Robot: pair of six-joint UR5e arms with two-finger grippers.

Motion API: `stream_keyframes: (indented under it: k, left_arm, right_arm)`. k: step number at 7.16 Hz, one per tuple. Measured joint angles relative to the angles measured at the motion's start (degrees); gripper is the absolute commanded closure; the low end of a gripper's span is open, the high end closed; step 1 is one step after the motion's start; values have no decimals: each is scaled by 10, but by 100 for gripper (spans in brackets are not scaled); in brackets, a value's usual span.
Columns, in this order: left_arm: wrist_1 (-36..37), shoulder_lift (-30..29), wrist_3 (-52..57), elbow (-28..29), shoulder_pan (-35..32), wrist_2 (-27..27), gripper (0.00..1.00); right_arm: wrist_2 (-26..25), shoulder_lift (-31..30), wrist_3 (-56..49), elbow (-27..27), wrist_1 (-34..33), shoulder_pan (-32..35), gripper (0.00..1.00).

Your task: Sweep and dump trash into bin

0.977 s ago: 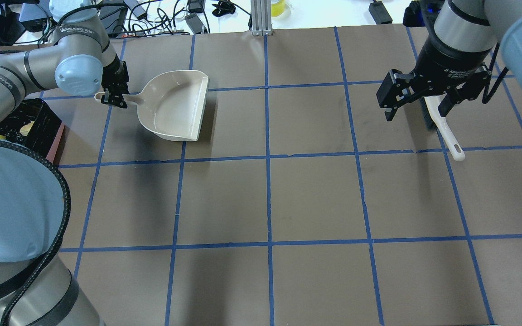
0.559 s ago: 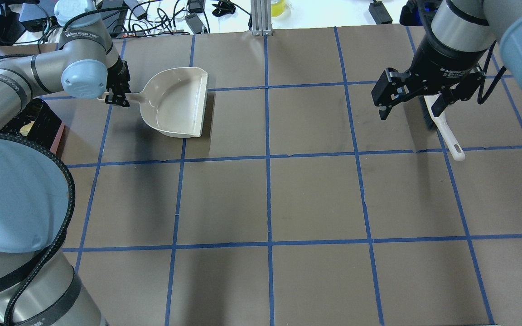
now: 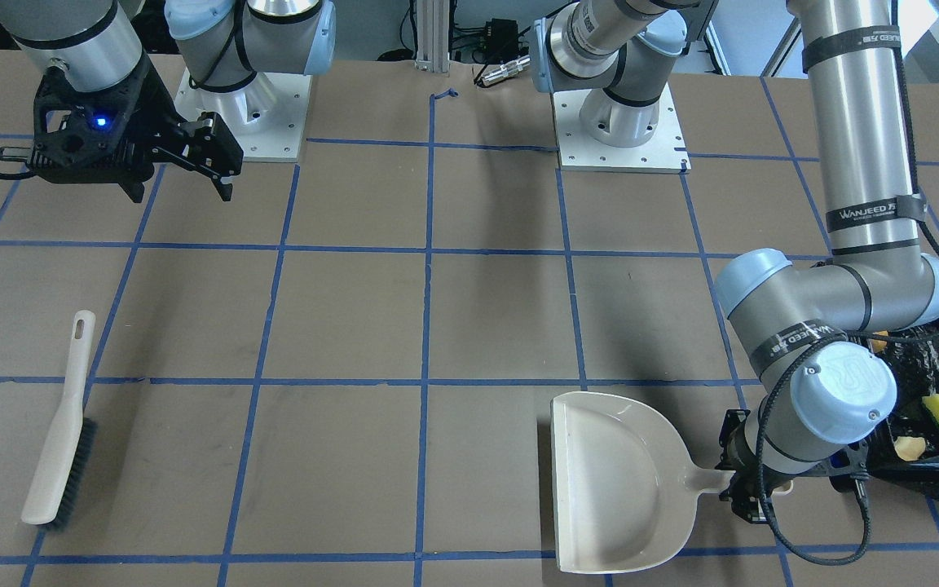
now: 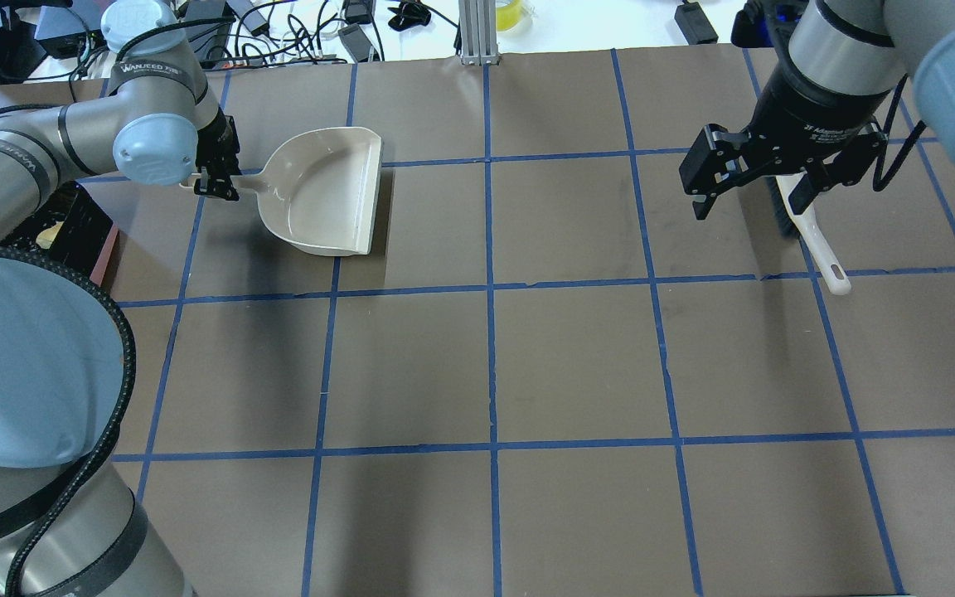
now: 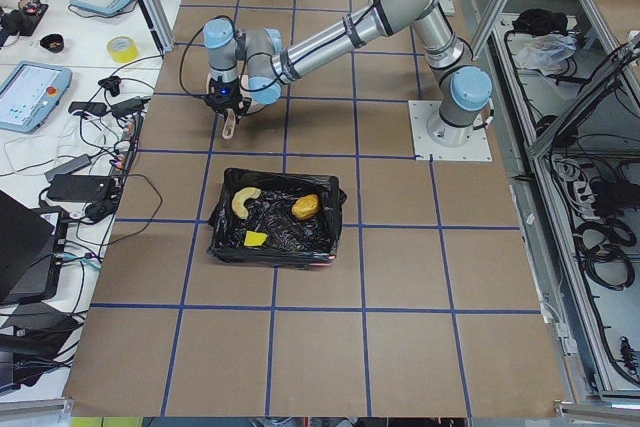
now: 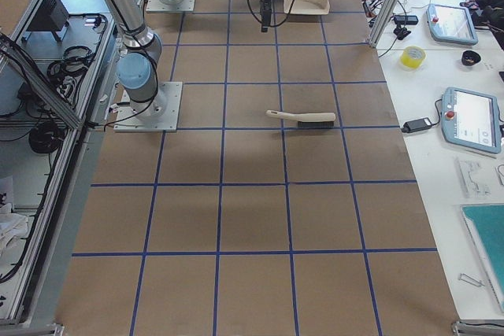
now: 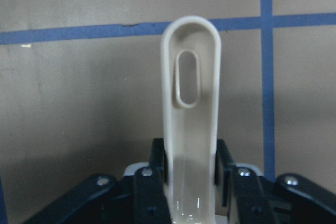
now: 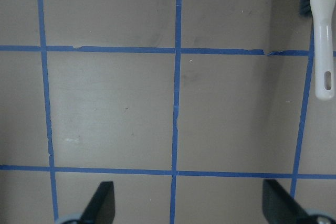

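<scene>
My left gripper (image 4: 214,172) is clamped on the handle of the beige dustpan (image 4: 324,195), its fingers pressed against both sides of the handle while the end with the hanging slot (image 7: 190,103) juts out beyond them. The dustpan sits just beside the bin (image 5: 290,237), on the bin's side toward the middle of the worktop (image 4: 577,365), with its open edge facing away from the bin. I cannot tell whether that edge touches the worktop. All the trash lies inside the bin on its crinkled black liner: the curved tan croissant-like piece (image 5: 243,201) in one corner, the golden-brown lump (image 5: 306,207) beside it across the liner, and the yellow-green wedge (image 5: 256,239) nearer the bin wall farthest from the dustpan. My right gripper (image 4: 755,195) hangs above the worktop well apart from the bin, at the opposite end, with its fingers spread wide and nothing between them. The brush (image 3: 58,456) lies flat on the worktop there too, apart from that gripper, bristles on its side toward the bin.
</scene>
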Motion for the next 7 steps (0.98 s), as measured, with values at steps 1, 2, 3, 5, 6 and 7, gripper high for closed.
stream_keyframes:
  k: [1, 2, 3, 5, 6, 7]
  left_arm:
    - [2, 4, 0, -7, 0, 1, 87]
    - [3, 9, 0, -12, 0, 2, 84]
    - [3, 13, 1, -13, 0, 3, 82]
    - [4, 12, 22, -9, 1, 12, 75]
    - [12, 7, 34, -6, 1, 26, 75]
    - [25, 2, 39, -4, 1, 35, 74]
  right_arm:
    - [0, 0, 0, 1, 0, 0, 0]
    - [0, 0, 0, 2, 0, 0, 0]
    - [0, 0, 0, 3, 0, -1, 0]
    - [1, 0, -1, 4, 0, -1, 0]
    - [0, 0, -1, 4, 0, -1, 0]
    - [0, 0, -2, 4, 0, -1, 0]
